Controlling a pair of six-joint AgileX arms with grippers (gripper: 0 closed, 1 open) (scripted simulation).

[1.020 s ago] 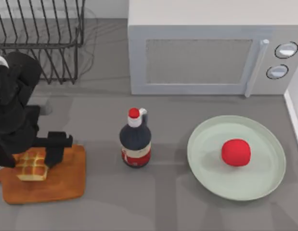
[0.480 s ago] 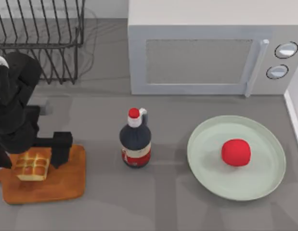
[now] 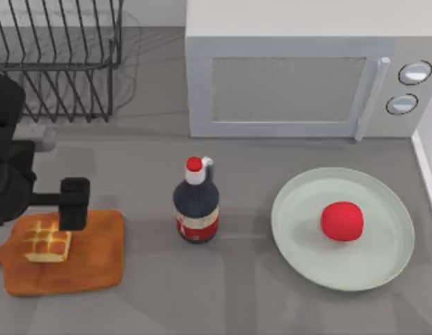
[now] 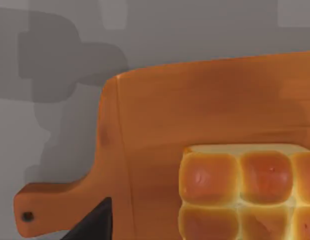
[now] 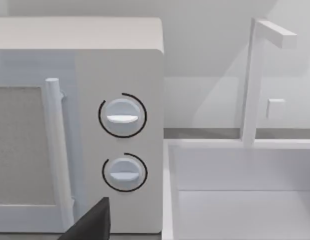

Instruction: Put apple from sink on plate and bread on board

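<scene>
The bread (image 3: 47, 241) lies flat on the left part of the board (image 3: 90, 255), at the table's front left. My left gripper (image 3: 41, 208) hangs open just behind and above the bread, holding nothing; one dark finger (image 3: 75, 202) stands over the board's back edge. In the left wrist view the bread (image 4: 240, 195) rests free on the board (image 4: 195, 110). The red apple (image 3: 342, 220) sits in the middle of the mint-green plate (image 3: 299, 241) at the right. My right arm stays parked, its wrist view facing the microwave (image 5: 79, 125) and the sink (image 5: 235, 200).
A dark bottle with a red cap (image 3: 196, 202) stands upright between board and plate. The microwave (image 3: 299, 77) fills the back middle, and a wire dish rack (image 3: 55, 56) stands at the back left. The sink's white rim (image 3: 428, 153) runs along the right edge.
My left gripper has opened, let go of the bread and drawn up and back to the left. The bread now lies free on the board. Apple and plate are unchanged.
</scene>
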